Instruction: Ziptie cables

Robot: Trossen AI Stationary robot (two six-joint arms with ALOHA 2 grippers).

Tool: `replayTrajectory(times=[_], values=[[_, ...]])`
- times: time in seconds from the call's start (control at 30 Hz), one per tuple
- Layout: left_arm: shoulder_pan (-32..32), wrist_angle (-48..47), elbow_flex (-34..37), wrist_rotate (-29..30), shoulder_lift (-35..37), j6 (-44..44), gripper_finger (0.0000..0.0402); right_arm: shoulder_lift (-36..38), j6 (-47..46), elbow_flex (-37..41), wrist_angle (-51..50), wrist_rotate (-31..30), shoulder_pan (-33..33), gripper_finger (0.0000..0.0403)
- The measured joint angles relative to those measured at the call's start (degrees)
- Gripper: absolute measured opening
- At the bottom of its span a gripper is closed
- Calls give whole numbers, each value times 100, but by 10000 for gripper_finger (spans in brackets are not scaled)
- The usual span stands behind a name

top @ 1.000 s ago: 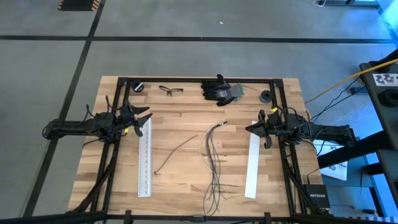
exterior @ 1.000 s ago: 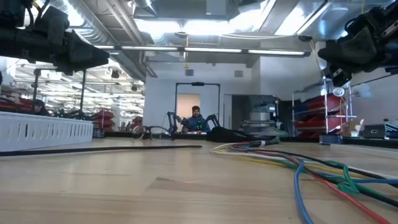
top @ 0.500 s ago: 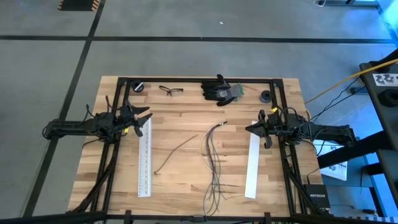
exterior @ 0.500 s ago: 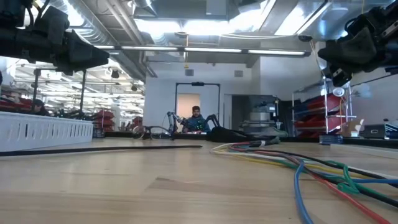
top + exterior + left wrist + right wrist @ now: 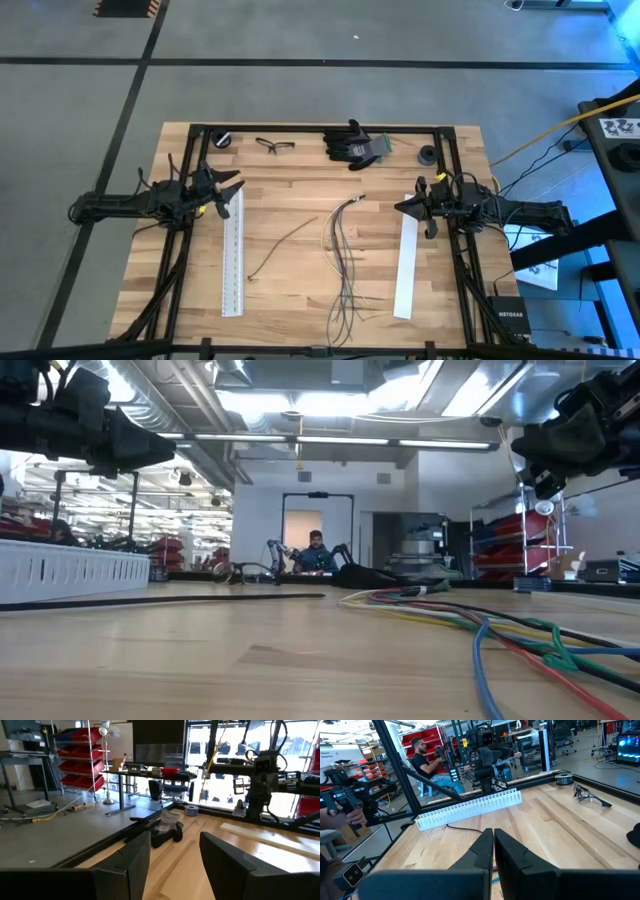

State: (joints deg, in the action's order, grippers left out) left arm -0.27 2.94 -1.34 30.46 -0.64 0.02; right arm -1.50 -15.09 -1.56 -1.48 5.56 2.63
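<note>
The cables, a handful of thin, floppy red, blue, green, yellow and black wires joined at their far end and splaying toward the near edge, lie untouched in the middle of the pale wooden slatted table, with one loose strand curling off to the left. Neither claw has hold of anything.

The left gripper hovers above the table's left side with its two dark fingers parted about halfway around empty air, just over the far end of the long white toothed strip of cable duct. The right gripper hangs on the right with its fingers pressed together and empty, beside the far end of the plain flat white strip.

The step in hand looks like the first reach, so nothing of the tying is done. To do it well, I would gather the wires close to the joined end, where they sit tight together, rather than down where they fan out; a grasp there should catch every strand. The right claw must open before it comes down. The stray left-hand strand risks being missed.

Along the far edge lie black work gloves and clear safety glasses, well apart from the work.
</note>
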Motion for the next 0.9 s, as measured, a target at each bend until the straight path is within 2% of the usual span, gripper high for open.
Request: replayTrajectory(times=[0.13,0.27,0.4,0.5,0.6,0.73,0.9], values=[[0,-76,-2,-2,-4,-134,156,0,-2,-2,-1,0,-1,0],[0,271,-4,-39,-4,-136,156,-2,0,0,0,0,0,0],[0,873,-40,-680,-36,260,156,0,-1,0,-1,0,-1,0],[-25,857,-320,-896,-371,469,155,0,-2,0,-2,0,0,0],[-112,559,-825,-897,-1114,590,153,0,-1,0,-1,0,-2,0],[-324,78,-1663,-910,-2550,592,149,0,0,0,-2,0,0,0],[-552,-847,-2619,-911,-4232,142,145,0,-1,-1,-1,0,-1,0]])
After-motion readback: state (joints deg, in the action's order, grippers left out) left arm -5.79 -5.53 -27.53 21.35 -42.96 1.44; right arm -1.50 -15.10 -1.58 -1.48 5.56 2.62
